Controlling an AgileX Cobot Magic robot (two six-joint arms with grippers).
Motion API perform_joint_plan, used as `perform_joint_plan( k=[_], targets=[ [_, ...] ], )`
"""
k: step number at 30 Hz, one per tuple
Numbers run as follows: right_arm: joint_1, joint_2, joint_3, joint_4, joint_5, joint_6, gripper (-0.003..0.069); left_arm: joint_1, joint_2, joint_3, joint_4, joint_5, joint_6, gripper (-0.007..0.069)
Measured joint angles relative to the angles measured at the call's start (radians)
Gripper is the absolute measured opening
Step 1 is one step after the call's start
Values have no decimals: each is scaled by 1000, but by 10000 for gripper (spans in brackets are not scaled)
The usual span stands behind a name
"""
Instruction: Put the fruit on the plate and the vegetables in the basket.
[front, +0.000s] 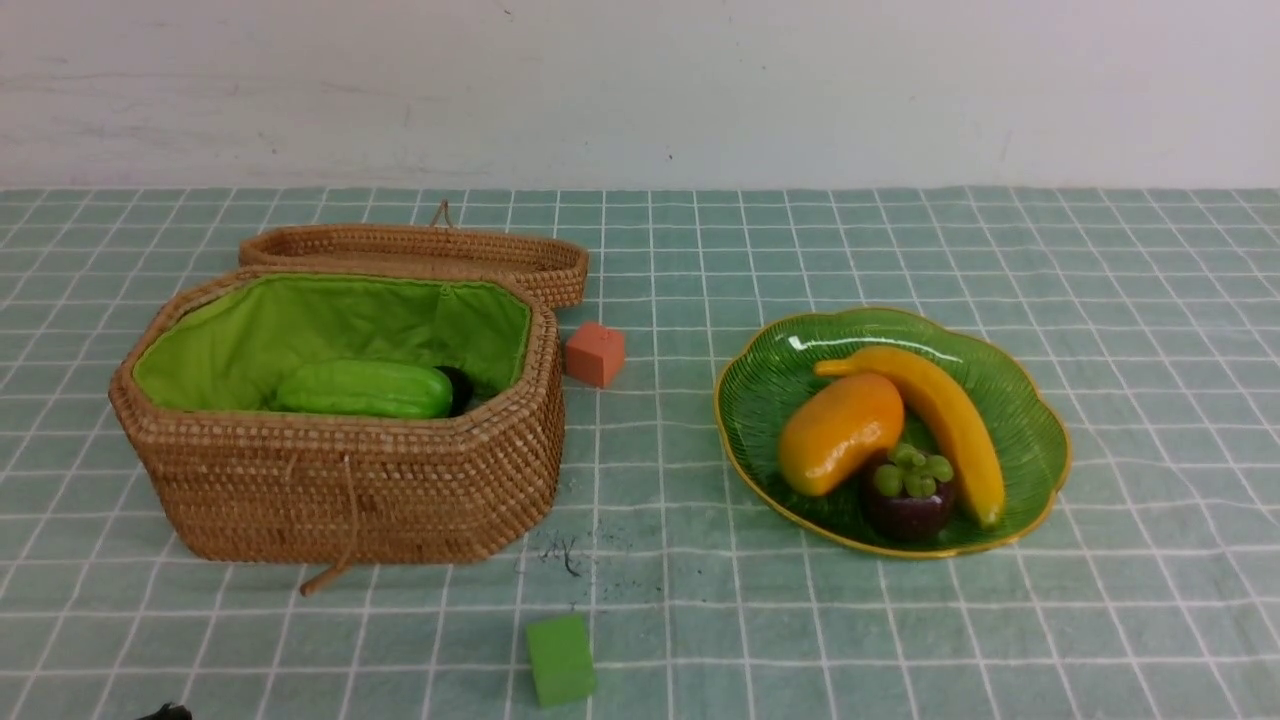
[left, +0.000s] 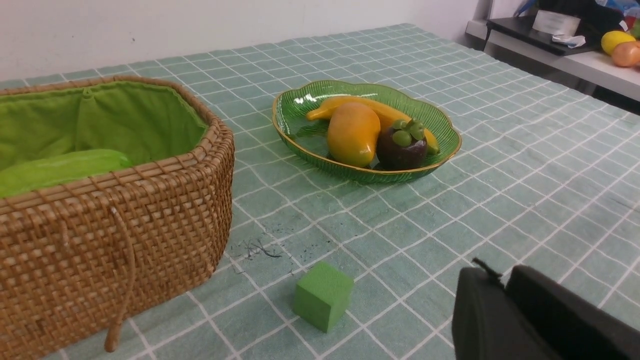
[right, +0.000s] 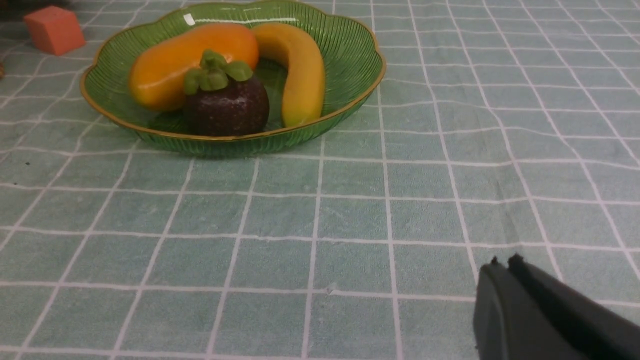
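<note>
The green leaf-shaped plate (front: 1030, 420) holds the yellow banana (front: 950, 415), the orange-yellow mango (front: 840, 432) and the dark purple mangosteen (front: 908, 495). The open wicker basket (front: 340, 480) on the left holds the light green gourd (front: 365, 390); a dark shape (front: 460, 385) lies beside it. The carrot is hidden. My left gripper (left: 500, 277) is shut and empty, over the cloth near the green cube. My right gripper (right: 502, 265) is shut and empty, over the cloth in front of the plate (right: 350, 50). Neither gripper shows clearly in the front view.
A small orange cube (front: 595, 353) sits between the basket and the plate. A small green cube (front: 560, 660) sits near the front edge. The basket's lid (front: 420, 250) lies open behind it. A side table with fruit (left: 615, 42) stands beyond the cloth's edge.
</note>
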Motion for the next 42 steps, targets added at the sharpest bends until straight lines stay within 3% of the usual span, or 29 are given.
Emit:
perform_joint_plan(
  k=[4,6,7,12,17,22,28,42],
  targets=[
    [0,0,0,0,0,0,3,32,-4,10,-12,-11,26,71],
    [0,0,0,0,0,0,3,131,-24,20,-53,-29,84,68],
    [0,0,0,0,0,0,3,131,-27,22,-60,-29,91,68],
    [0,0,0,0,0,0,6,523,-159,130,-342,-159,319,-13],
    [0,0,0,0,1,0,6,746,-176,273,-487,-150,441,-13],
    [0,0,0,0,1,0,13,769,-176,289,-475,24,375,-13],
    [0,0,0,0,1,0,20,770,-176,289,-466,23,320,-13],
    [0,0,0,-1,1,0,34,770,-176,289,-462,22,315,-13]
  ],
)
